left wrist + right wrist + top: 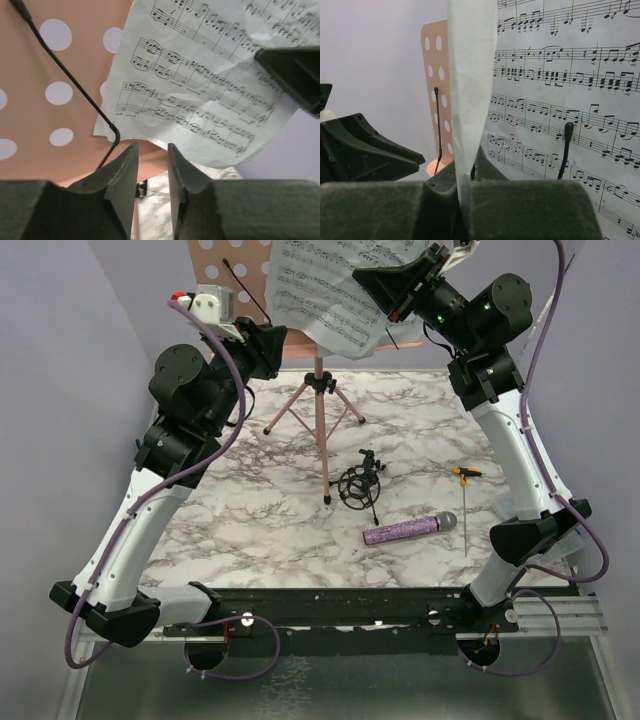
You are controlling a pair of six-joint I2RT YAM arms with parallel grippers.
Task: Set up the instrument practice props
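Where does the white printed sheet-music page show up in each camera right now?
Top external: white printed sheet-music page at top centre.
Left wrist: page fills the upper right, above the left fingers.
Right wrist: page fills the right half, its edge pinched between the right fingers.
Shared landmark: pink perforated stand panel, left of the page everywhere.

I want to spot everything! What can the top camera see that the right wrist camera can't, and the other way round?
Only the top camera: the purple microphone, the black shock-mount, the yellow-handled screwdriver, the marble table and the tripod legs. Only the right wrist camera: a close-up of the sheet music pinched edge-on in the right jaws. Both: the pink stand and that sheet music.
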